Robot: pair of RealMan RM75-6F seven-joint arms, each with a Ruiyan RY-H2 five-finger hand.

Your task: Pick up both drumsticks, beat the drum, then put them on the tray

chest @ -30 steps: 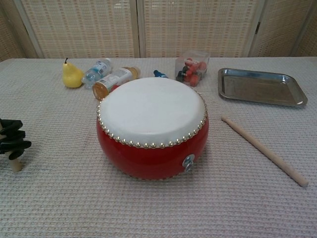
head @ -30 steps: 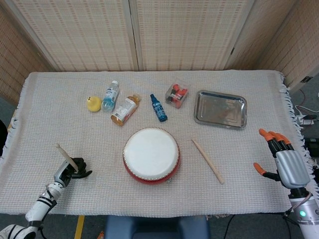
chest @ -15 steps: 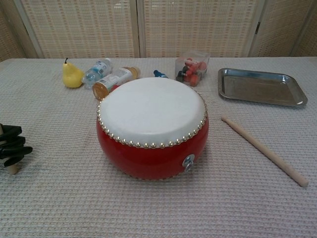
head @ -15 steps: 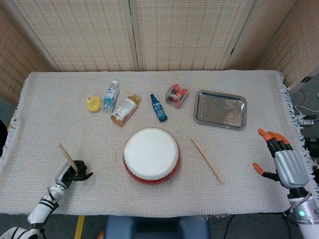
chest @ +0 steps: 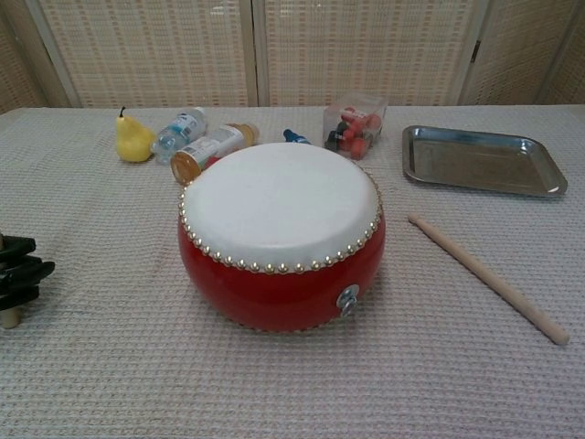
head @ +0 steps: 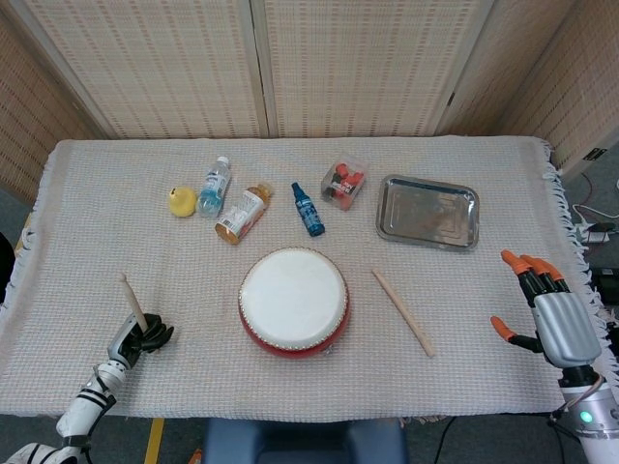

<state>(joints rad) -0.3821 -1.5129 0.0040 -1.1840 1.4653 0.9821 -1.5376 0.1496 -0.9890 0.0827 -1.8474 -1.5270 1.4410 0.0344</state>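
Drum, red-bodied with a white skin (head: pixel 293 301), sat mid-surface. Left hand (head: pixel 145 334) gripped one pale wooden drumstick (head: pixel 132 302); right hand (head: pixel 549 315) spread, holding nothing.

Your drum (head: pixel 293 301) sits upright near the front middle of the table, red-bodied with a white skin and a ring of brass studs. One pale wooden stick (head: pixel 403 311) lies flat just to its right, apart from it, angled from the drum's far side toward the front right. The other stick (head: pixel 132 302) stands nearly upright at the front left, well apart from the drum. Your steel tray (head: pixel 427 212) lies empty, beyond the flat stick.
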